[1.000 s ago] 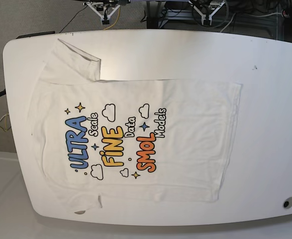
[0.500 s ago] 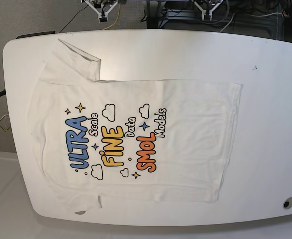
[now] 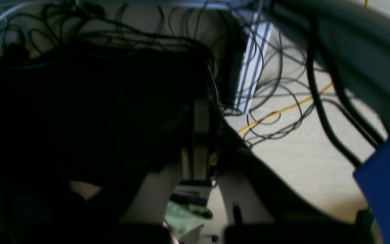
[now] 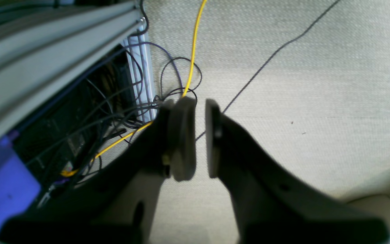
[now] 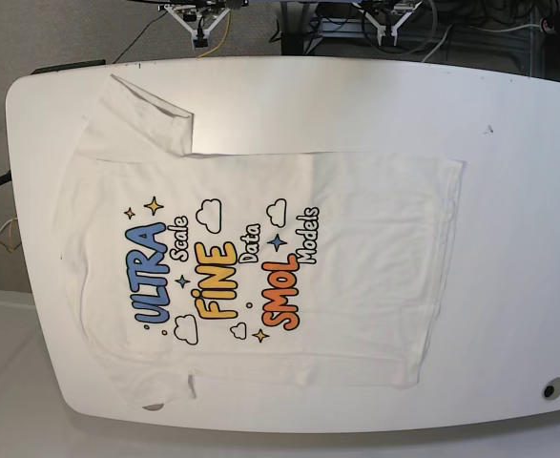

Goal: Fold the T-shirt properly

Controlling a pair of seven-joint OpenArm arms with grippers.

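In the left wrist view, the left pincer (image 3: 200, 142) is pressed together, holding nothing, over tangled cables (image 3: 276, 115) on the floor. In the right wrist view, the right pincer (image 4: 200, 139) stands slightly parted, empty, above carpet (image 4: 300, 67). In the base view, the T-shirt (image 5: 260, 267) lies flat, print up, on the white bench (image 5: 518, 191), one sleeve folded near the bench's far edge; bare bench stretches right of the hem.

White table (image 5: 508, 191), rounded corners. T-shirt (image 5: 356, 258) spread flat on it, print up, one sleeve near far edge.
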